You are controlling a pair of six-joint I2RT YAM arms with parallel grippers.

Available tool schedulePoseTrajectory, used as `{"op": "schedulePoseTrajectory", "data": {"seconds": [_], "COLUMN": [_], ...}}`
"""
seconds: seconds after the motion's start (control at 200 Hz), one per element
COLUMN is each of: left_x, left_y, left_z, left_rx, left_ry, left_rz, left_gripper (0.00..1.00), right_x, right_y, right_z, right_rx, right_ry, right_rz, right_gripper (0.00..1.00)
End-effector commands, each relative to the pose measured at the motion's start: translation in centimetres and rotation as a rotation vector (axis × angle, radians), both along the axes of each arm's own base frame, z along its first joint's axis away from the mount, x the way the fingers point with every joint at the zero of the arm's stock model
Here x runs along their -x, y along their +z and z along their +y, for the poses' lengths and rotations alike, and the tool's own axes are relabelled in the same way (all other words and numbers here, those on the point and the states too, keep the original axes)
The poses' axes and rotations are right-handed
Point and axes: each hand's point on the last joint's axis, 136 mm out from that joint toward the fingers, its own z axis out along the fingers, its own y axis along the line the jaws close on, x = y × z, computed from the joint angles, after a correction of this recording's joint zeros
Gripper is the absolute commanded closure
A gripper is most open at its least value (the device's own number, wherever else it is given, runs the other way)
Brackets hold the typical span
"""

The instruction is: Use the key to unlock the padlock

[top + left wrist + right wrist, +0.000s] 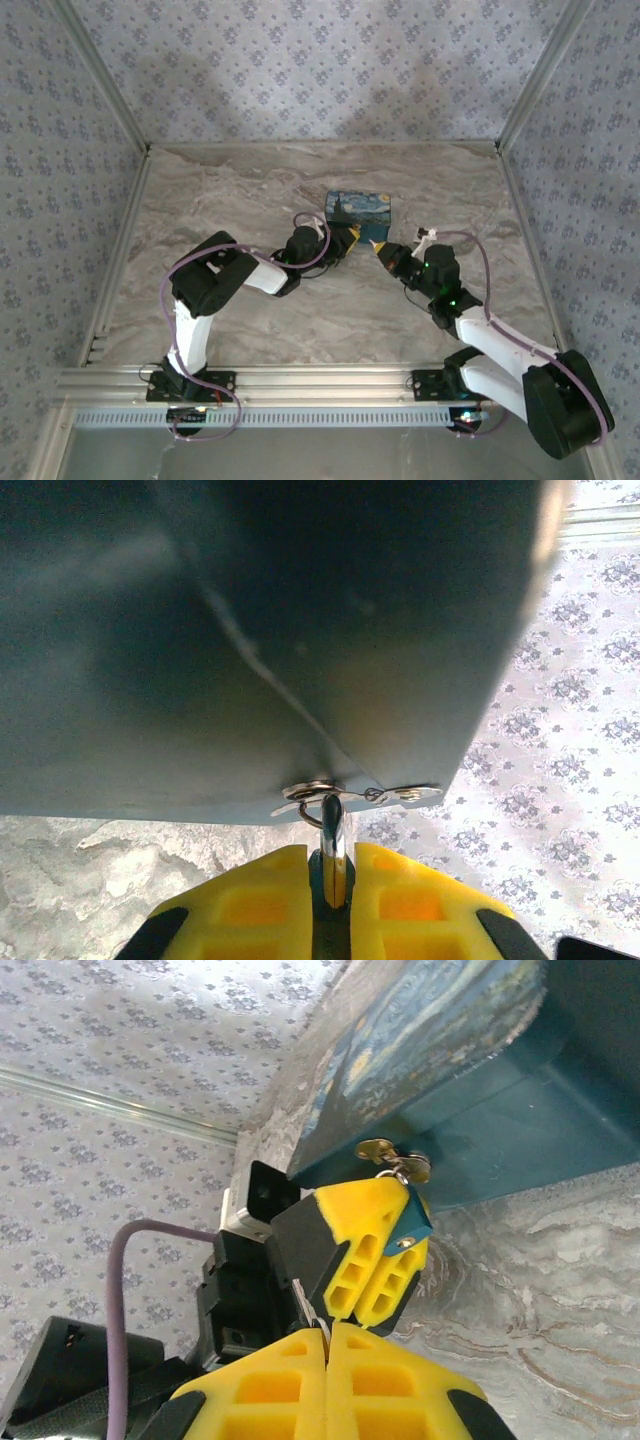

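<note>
Yellow-fingered, your left gripper (pixel 330 880) is clamping the padlock (pixel 334 842) steady for unlocking; your right gripper (pixel 327 1335) is pinching closed, contents unclear.

Both arms are built alike: white tube-shaped links between bulky black joint housings, on black base brackets. A thin purple cable (pixel 172 290) loops up the left arm (pixel 215 285) from base to wrist. The right arm (pixel 500 345) carries the same kind of cable, and a small green light (pixel 452 297) glows on its black forearm section. The left gripper (pixel 350 237) and right gripper (pixel 378 247) end in bright yellow tips. Seen close, the left fingers (pixel 250 905) are chunky yellow plastic with rectangular moulded pockets and black outer corners. The right fingers (pixel 390 1390) match, and the left gripper's body behind its fingers is a black box.
</note>
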Motion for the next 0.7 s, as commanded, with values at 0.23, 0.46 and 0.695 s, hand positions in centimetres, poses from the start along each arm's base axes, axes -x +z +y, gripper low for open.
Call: {"op": "schedulePoseTrajectory", "data": {"seconds": [0.23,0.46,0.695], "left_x": [0.2,0.1,0.2], "left_y": [1.3,1.5,1.5], "left_z": [-0.7,-0.8,-0.8], "left_rx": [0.056,0.065,0.072], "left_ry": [-0.019,-0.020,-0.020], "left_rz": [-0.042,-0.046,-0.043], "left_gripper": [0.93,0.93,0.93], "right_x": [-1.0,-1.1,-1.6], "right_y": [-1.6,-2.6,-3.3], "right_z": [0.1,0.5,1.2], "right_rx": [-0.097,-0.103,-0.095], "right_ry": [-0.057,-0.064,-0.056], "right_rz": [0.126,0.165,0.174], "right_gripper": [1.00,1.00,1.00]}}
